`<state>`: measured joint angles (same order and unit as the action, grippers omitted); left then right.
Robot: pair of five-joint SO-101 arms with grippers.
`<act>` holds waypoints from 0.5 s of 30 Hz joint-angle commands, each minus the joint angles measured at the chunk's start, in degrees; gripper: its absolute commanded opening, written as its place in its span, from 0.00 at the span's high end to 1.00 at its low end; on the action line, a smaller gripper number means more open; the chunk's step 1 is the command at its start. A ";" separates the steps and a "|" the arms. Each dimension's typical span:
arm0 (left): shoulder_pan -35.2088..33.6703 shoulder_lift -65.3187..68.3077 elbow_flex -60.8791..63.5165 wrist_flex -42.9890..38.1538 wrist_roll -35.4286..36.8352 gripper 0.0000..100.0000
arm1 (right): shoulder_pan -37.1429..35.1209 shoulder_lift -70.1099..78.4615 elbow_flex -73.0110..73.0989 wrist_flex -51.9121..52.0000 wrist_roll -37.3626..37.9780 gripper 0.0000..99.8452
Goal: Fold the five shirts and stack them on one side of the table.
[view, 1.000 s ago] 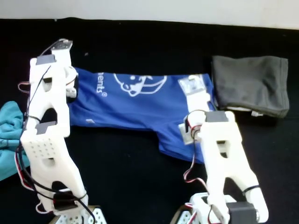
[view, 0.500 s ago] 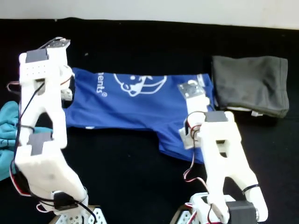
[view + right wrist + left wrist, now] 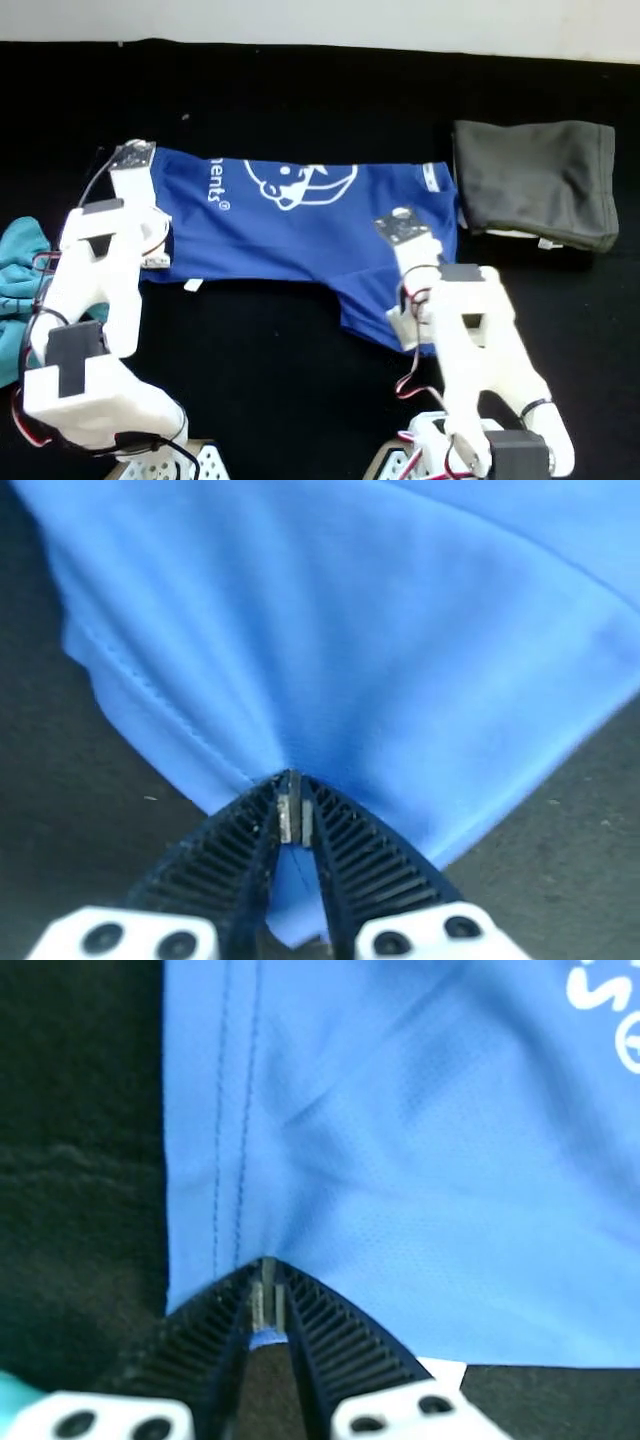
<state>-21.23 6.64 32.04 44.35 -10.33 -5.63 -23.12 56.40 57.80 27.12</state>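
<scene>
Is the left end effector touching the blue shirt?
Touching. The left wrist view shows the left end effector shut on the hem of the blue shirt, with fabric puckering at the pinch.

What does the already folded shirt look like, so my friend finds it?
On the black table, a big blue shirt lies spread out. Past the end nearest the right gripper sits the folded shirt. It is a neat dark grey rectangle, unlike the crumpled teal shirt.

Robotics test bench: white left arm (image 3: 95, 290) and right arm (image 3: 478, 340) mounted at the black tabletop's (image 3: 300, 400) near edge
</scene>
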 commanded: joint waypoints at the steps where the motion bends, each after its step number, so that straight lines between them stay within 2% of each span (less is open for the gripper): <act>1: -1.45 -0.22 0.48 -1.58 0.09 0.99 | 5.58 -0.75 -3.03 0.84 2.81 0.99; 4: -1.10 -0.13 0.66 -1.67 0.09 0.99 | 6.73 -0.84 -5.85 2.68 2.81 0.99; 10: 0.13 0.04 0.66 -1.85 0.00 0.99 | 3.30 -1.10 -15.87 16.92 2.73 0.99; 15: 1.01 2.68 -0.75 -1.85 -0.18 0.99 | -5.14 -9.80 -17.89 23.43 2.81 0.99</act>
<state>-20.70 8.04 32.40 43.82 -10.33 -5.19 -27.16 41.36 77.58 29.23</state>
